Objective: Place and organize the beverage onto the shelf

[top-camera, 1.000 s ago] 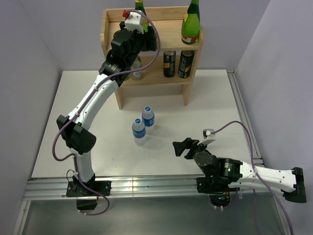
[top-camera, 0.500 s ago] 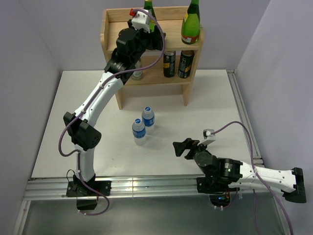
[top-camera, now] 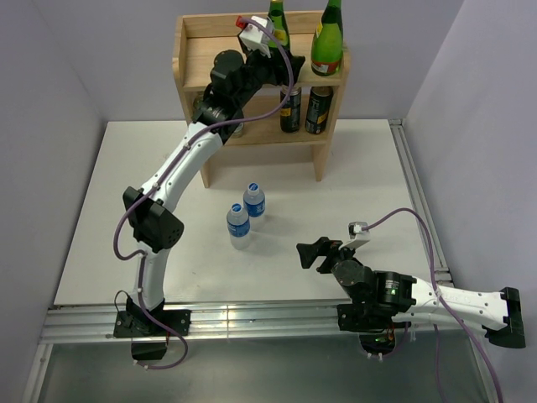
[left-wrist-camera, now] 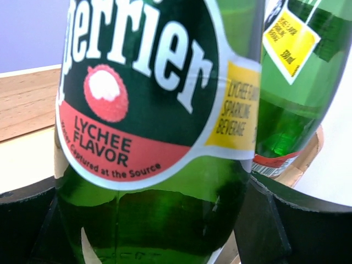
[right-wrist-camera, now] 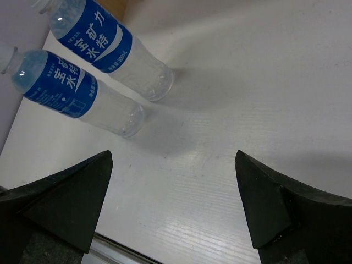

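The surface (top-camera: 336, 176) carries the shelf (top-camera: 201, 34) at its far edge. On the shelf's top board the left end effector (top-camera: 273, 57) grasps a green Perrier bottle (left-wrist-camera: 148, 110), close beside its twin (top-camera: 327, 42). If it pushes further they could knock and one might topple. A second ago the bottle stood further left. The right end effector (right-wrist-camera: 173, 159) lies released near two water bottles (top-camera: 254, 200).

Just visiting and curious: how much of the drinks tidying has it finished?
Done: one green bottle and two dark cans stand on the shelf. In hand: the left gripper grips a Perrier bottle at the top board, beside that green bottle. Left: two water bottles stand on the table; the right gripper sits open near them, empty.
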